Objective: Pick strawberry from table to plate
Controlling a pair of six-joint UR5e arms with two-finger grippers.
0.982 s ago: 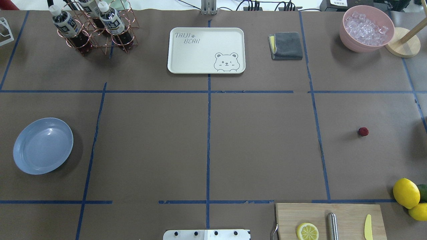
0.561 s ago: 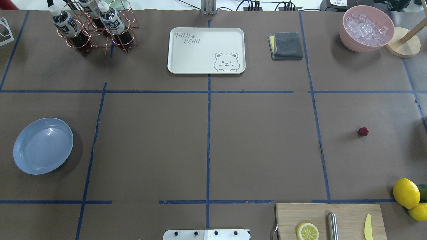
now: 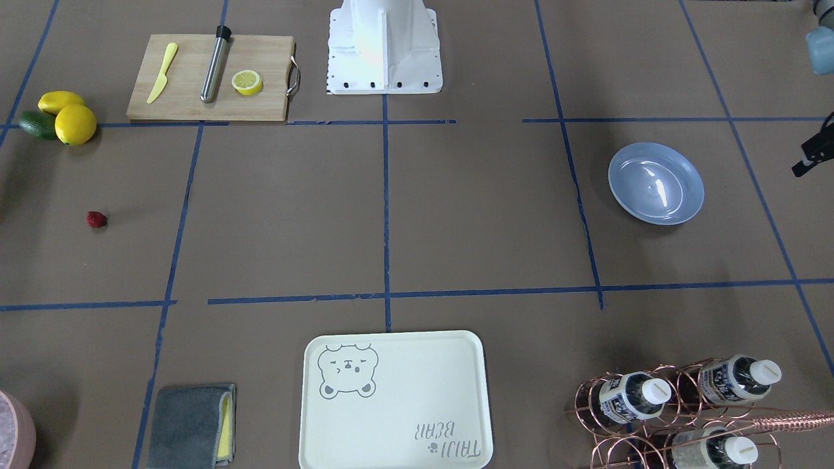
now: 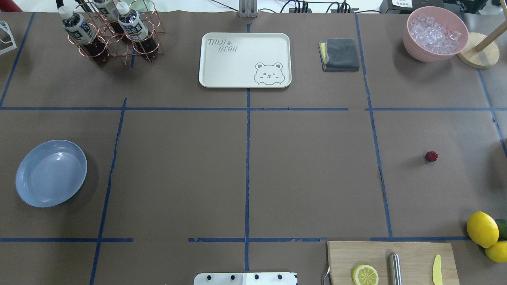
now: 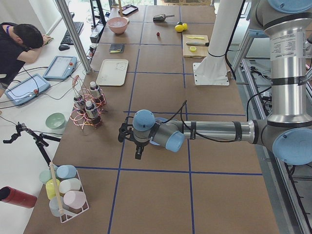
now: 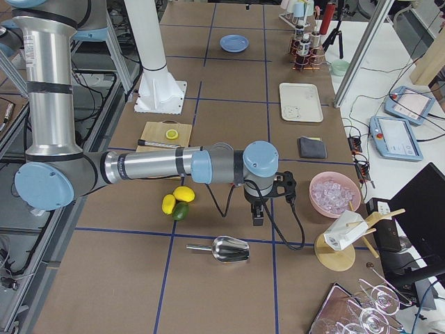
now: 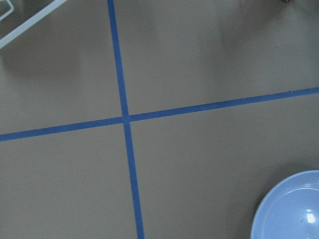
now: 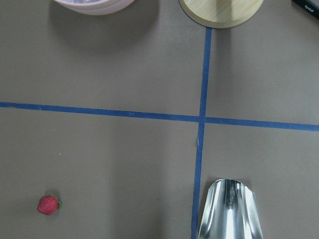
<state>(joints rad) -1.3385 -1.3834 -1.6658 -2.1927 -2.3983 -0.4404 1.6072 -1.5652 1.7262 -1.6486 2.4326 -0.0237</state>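
The strawberry (image 4: 431, 156) is a small dark-red berry lying alone on the brown table (image 4: 309, 174), right of centre; it also shows in the front view (image 3: 96, 219) and low left in the right wrist view (image 8: 48, 204). The light-blue plate (image 4: 51, 173) sits empty at the far left (image 3: 656, 183), its rim in the corner of the left wrist view (image 7: 294, 209). My left gripper (image 5: 138, 152) hangs just beyond the plate, outside the overhead view. My right gripper (image 6: 258, 216) hangs over the table's right side, near the lemons. Both are open.
A cutting board (image 4: 392, 261) holds a lemon half (image 4: 365, 274), a metal rod and a yellow knife. Lemons (image 4: 482, 228), a metal scoop (image 8: 227, 211), a pink ice bowl (image 4: 435, 33), a grey cloth (image 4: 340, 54), the bear tray (image 4: 244, 59) and a bottle rack (image 4: 111, 33) ring the table.
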